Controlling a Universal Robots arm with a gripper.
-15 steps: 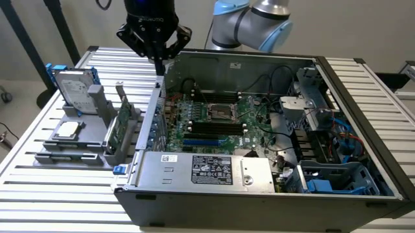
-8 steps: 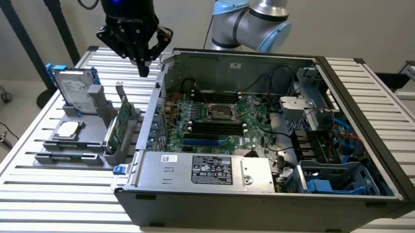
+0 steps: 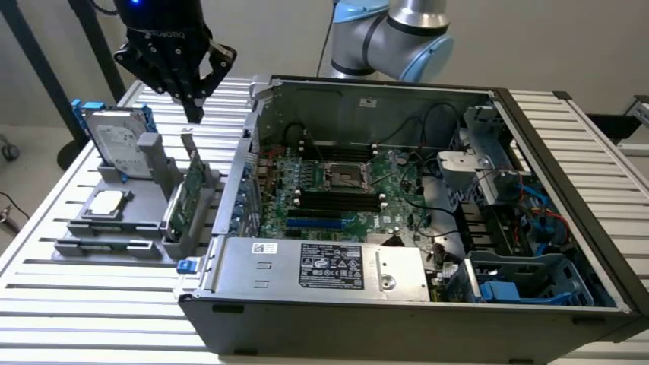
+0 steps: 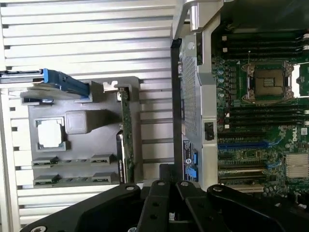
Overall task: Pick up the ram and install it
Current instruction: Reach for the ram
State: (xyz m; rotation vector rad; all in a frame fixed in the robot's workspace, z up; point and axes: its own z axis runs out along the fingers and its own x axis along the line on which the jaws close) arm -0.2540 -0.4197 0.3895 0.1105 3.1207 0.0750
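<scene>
Green ram (image 3: 175,213) sits on edge in the grey holder (image 3: 152,163), well below the jaws, which are pressed together and holding nothing. Approach step, I'd say — a grab needs them spread first.

Pale wall (image 3: 568,46) behind a slatted aluminium table (image 3: 91,304)

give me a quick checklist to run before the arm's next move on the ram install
1. Gripper carries nothing: ok, it is shut on nothing.
2. Jaws ready to take the ram: not ok, they stand shut.
3. Ram in the grey holder: ok, it stands on edge in its end slot.
4. Gripper over the ram: roughly ok, it hangs above the holder's ram side.
5. Computer case open: ok.
6. Black memory slots free: ok, they look empty.
</scene>
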